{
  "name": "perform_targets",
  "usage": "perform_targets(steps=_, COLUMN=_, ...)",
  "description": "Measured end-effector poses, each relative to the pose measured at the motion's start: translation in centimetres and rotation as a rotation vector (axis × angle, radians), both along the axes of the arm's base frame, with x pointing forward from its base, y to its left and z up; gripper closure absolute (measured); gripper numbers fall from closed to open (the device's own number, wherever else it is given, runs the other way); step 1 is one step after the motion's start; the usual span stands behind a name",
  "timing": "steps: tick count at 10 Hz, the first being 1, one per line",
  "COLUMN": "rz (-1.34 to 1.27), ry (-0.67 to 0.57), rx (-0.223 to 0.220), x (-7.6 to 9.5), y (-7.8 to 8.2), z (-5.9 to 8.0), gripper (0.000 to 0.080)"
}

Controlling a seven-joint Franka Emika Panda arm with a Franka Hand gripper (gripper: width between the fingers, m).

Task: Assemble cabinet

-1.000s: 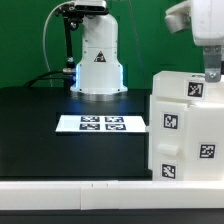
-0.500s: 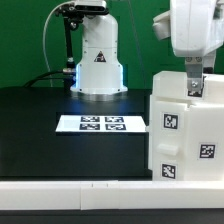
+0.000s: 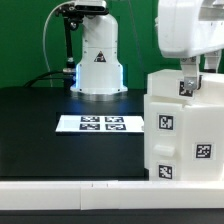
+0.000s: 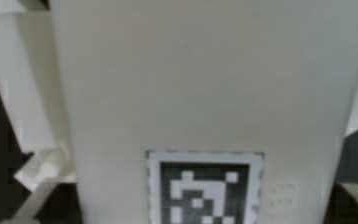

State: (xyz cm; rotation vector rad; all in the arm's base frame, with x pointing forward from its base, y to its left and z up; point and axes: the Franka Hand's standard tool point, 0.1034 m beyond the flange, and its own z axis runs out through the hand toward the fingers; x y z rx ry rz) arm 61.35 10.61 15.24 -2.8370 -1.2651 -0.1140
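Black matte tabletop (image 3: 40, 130) fills the scene, with a green backdrop behind. On it the marker board (image 3: 101, 124) lies flat, thin and white, printed with square tags, and beyond it stands the glossy white robot base (image 3: 98, 62) with a blue glow at its foot. Against the exterior view's right edge sits the cabinet (image 3: 185, 125), a boxy white plastic body with rounded edges and black-and-white tags. The gripper (image 3: 190, 70) reaches its top edge, and its fingers hold the cabinet. Nothing stands between cabinet and board.
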Motion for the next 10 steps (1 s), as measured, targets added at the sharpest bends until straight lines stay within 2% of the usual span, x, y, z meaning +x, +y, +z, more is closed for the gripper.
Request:
perform_targets(steps=7, rz=-0.655, ry=-0.002, rx=0.054, x=0.78, y=-0.09, z=0.10, gripper=0.0243)
perform_targets(steps=10, rz=-0.878, ry=0.010, rx=0.068, x=0.87, y=-0.60, z=0.15, gripper=0.0243)
